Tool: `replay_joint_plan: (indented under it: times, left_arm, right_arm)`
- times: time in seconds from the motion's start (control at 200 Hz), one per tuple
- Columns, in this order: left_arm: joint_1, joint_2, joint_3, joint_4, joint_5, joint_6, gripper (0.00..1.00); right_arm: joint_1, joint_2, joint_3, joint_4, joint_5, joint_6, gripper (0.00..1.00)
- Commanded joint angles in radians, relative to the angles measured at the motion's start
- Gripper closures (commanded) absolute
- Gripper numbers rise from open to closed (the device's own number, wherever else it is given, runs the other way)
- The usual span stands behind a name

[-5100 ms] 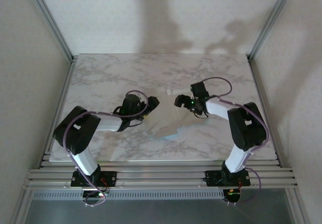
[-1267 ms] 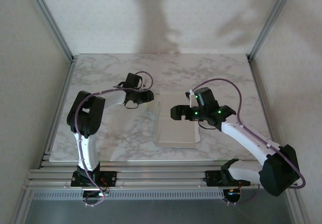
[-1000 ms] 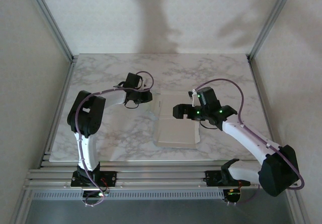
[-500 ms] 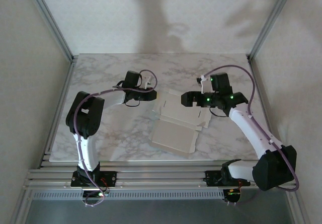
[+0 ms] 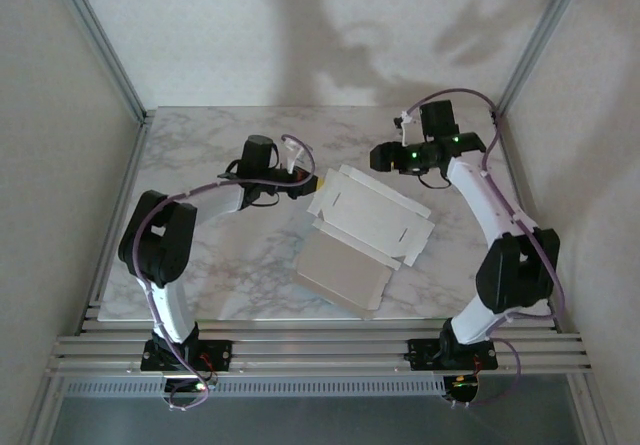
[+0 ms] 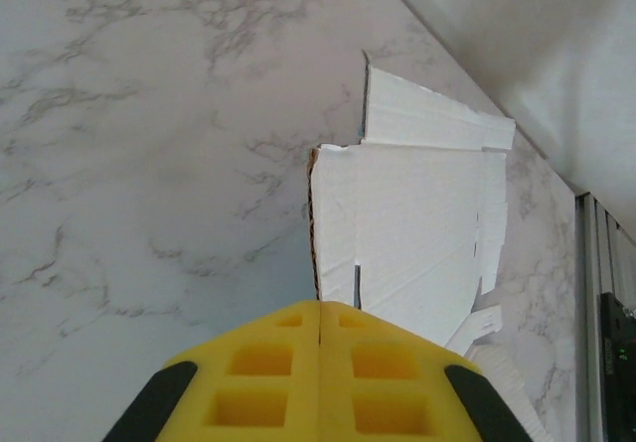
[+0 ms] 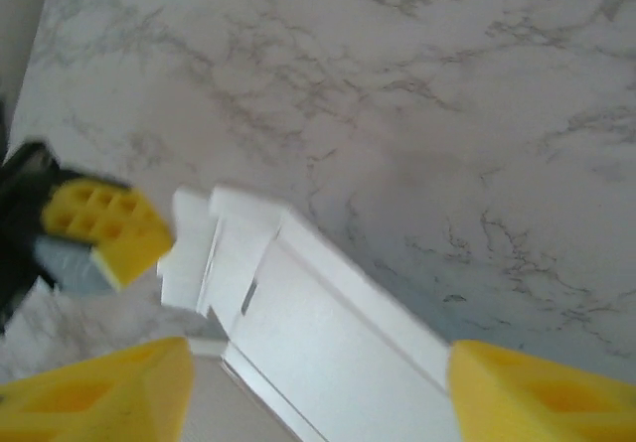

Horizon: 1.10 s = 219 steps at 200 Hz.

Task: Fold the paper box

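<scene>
Near left hand (image 5: 312,178) and right hand (image 5: 381,155) lies one paper box (image 5: 370,227).

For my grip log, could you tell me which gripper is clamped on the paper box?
The left gripper, shut on the paper box's edge; the right gripper hangs open, off it.

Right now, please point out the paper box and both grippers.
paper box (image 5: 368,213): top external view, on its white panel.
left gripper (image 6: 320,315): left wrist view, seam between its yellow fingertips.
right gripper (image 5: 381,155): top external view, between its fingertips.
</scene>
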Motion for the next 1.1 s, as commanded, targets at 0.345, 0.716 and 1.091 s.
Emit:
replay_joint_plan:
  times: [0.345,0.716,1.091]
  left_arm:
    - [-0.037,-0.053,-0.08,0.199,0.009,-0.049,1.0]
    - [-0.037,-0.018,-0.07,0.233,-0.011,-0.094,1.0]
    - [-0.05,-0.002,-0.07,0.25,-0.036,-0.124,1.0]
  right_arm:
    - [-0.007,0.208,0.117,-0.07,0.034,0.12,0.69]
    - [0.022,0.1,-0.047,-0.005,-0.036,0.12,0.86]
    - [0.08,-0.014,-0.168,0.077,0.044,0.146,0.86]
